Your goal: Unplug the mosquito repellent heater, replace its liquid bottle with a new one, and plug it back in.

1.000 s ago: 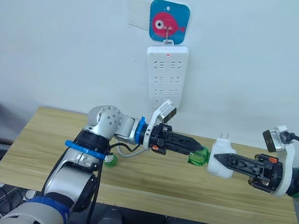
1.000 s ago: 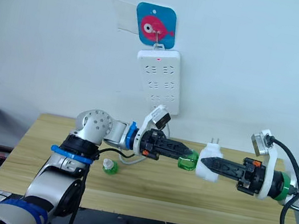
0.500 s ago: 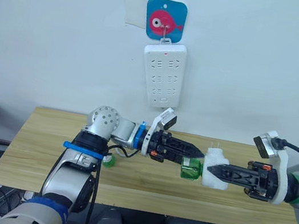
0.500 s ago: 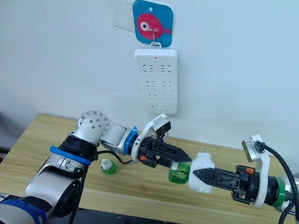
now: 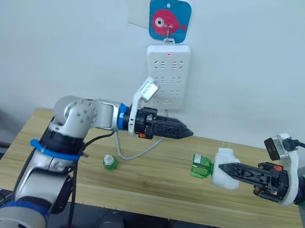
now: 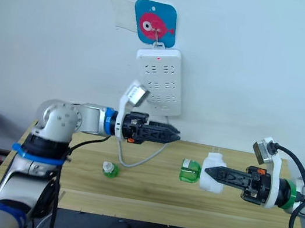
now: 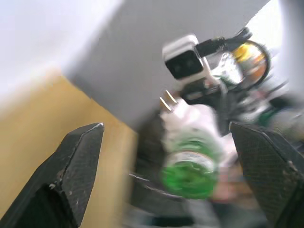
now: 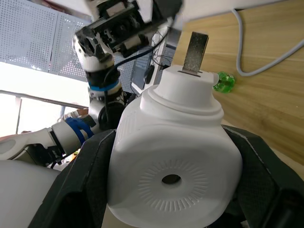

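A long light wooden table (image 5: 145,186) stood against a pale wall. On the wall, a white rectangular power strip (image 5: 166,75) with a small red light hung from a hook under a blue square sticker with a pink fish (image 5: 169,19), and its grey cable (image 5: 137,152) trailed down onto the tabletop.

The right gripper (image 5: 231,170) reached in from the right above the table, its two black fingers clamped on the small white rounded plastic mosquito repellent heater (image 5: 224,168). The heater lay sideways in the air, its two metal prongs pointing up and back toward the wall, and a green translucent liquid bottle (image 5: 202,166) stuck out of its end toward the left arm.

The left gripper (image 5: 182,132) hung well apart from the bottle, higher and nearer the wall, grasping nothing; the left wrist view showed its fingers spread wide.

A small green bottle with a white cap (image 5: 110,162) lay on the table beneath the left arm.
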